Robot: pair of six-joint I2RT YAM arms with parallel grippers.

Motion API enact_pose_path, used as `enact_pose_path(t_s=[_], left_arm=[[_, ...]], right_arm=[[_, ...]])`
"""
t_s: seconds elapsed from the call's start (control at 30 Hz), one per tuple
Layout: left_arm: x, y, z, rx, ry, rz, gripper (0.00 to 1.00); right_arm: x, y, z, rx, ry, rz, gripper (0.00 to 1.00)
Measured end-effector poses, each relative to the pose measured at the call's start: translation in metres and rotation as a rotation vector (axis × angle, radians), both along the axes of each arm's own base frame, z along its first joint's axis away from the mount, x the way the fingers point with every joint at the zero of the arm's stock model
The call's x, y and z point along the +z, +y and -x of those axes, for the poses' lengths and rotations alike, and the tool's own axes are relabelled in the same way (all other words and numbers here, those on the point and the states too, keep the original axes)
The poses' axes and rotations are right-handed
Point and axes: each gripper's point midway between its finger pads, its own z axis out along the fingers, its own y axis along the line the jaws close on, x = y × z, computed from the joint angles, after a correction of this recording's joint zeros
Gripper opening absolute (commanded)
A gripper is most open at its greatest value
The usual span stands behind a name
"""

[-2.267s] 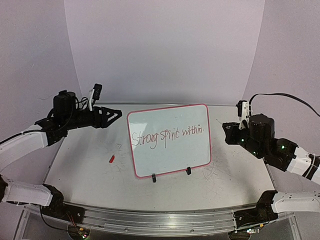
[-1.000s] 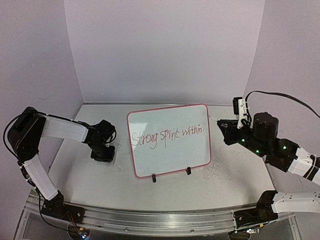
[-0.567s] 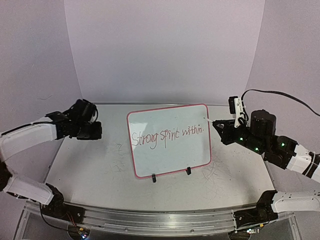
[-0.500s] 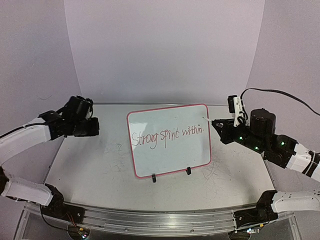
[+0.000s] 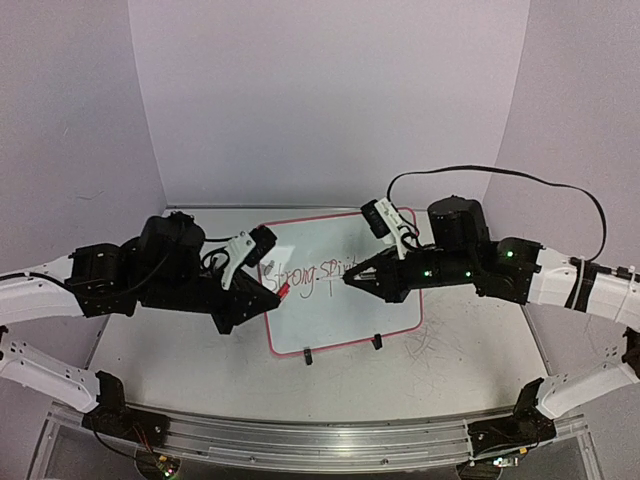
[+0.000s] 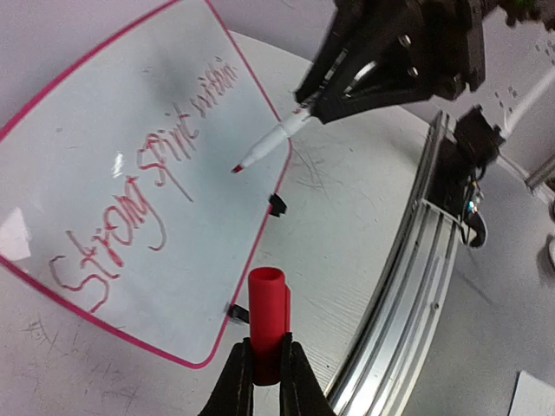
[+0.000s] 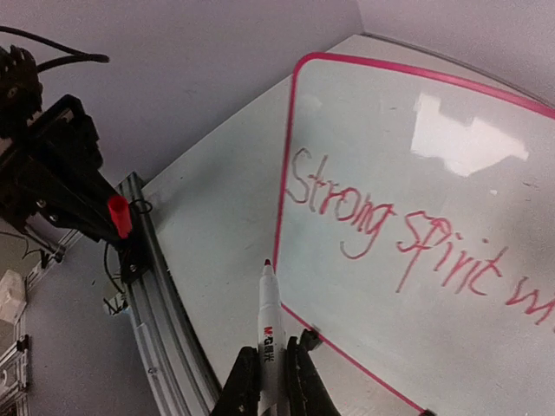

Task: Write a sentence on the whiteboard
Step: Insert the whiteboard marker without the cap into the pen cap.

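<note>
Since the sentence (image 7: 390,227) "Strong spirit within." already runs in red across the whiteboard (image 5: 345,320) on the surface (image 5: 180,340), the coming move is probably recapping. Over the whiteboard's left edge, the left fingers (image 6: 236,381) are closed tight on a red cap (image 6: 267,312), its open mouth facing right. Over the whiteboard's middle, the right fingers (image 7: 303,386) pinch a white marker (image 7: 270,334) by its barrel, the bare red tip aimed left at the cap. Tip and mouth are near but apart, and their long axes are not quite in line.
</note>
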Motion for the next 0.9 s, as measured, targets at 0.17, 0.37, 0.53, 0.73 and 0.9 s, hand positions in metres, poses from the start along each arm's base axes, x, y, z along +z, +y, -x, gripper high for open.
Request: enact_pose_path(t_s=[0.17, 0.37, 0.53, 0.73, 0.9], left_arm=[[-0.028, -0.018, 0.013, -0.114, -0.083, -0.126, 0.00], [-0.034, -0.019, 0.010, -0.160, -0.158, -0.182, 0.00], [-0.034, -0.019, 0.009, -0.172, -0.189, -0.197, 0.00], [-0.034, -0.019, 0.009, -0.182, -0.205, -0.205, 0.00], [-0.038, -0.020, 0.009, -0.189, -0.205, -0.215, 0.00]], right_arm=[[0.009, 0.028, 0.029, 0.138, 0.026, -0.025, 0.00], [0.009, 0.031, 0.033, 0.159, 0.035, -0.029, 0.00], [0.009, 0.031, 0.037, 0.183, 0.040, -0.030, 0.00], [0.005, 0.030, 0.043, 0.213, 0.054, -0.019, 0.00], [0.003, 0.030, 0.047, 0.231, 0.062, -0.011, 0.00]])
